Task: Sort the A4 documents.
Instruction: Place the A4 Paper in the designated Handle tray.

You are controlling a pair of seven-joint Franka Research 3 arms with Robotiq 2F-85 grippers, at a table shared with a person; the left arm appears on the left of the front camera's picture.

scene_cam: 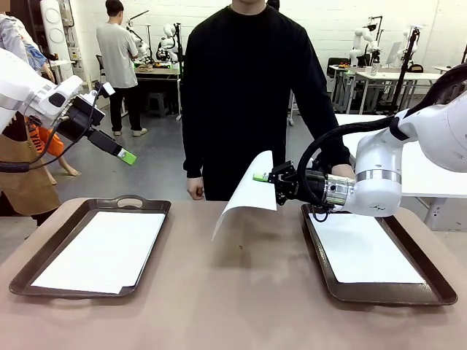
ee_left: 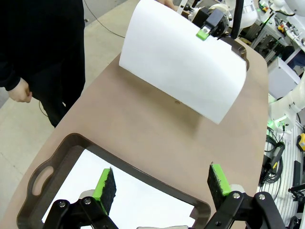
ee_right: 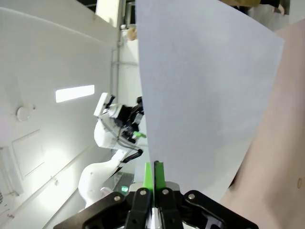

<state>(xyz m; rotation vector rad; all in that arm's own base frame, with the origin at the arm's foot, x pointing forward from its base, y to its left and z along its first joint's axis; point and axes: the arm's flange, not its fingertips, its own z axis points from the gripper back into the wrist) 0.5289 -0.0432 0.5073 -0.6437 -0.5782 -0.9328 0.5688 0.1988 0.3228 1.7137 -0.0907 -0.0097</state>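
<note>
Right gripper [scene_cam: 264, 177] jaws pinching sheet [scene_cam: 248, 191], left gripper [ee_left: 162, 189] wide

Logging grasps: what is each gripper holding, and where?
Right gripper pinches one A4 sheet by its edge; left gripper is open, holding nothing.

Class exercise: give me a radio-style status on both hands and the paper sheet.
Right hand shut on paper sheet, held above table centre. Left hand open, over left tray. Nothing blocking between trays.

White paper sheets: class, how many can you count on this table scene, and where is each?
3: one sheet in the left tray, one in the right tray, one pinched by the right tool. Stacked sheets may hide beneath.
</note>
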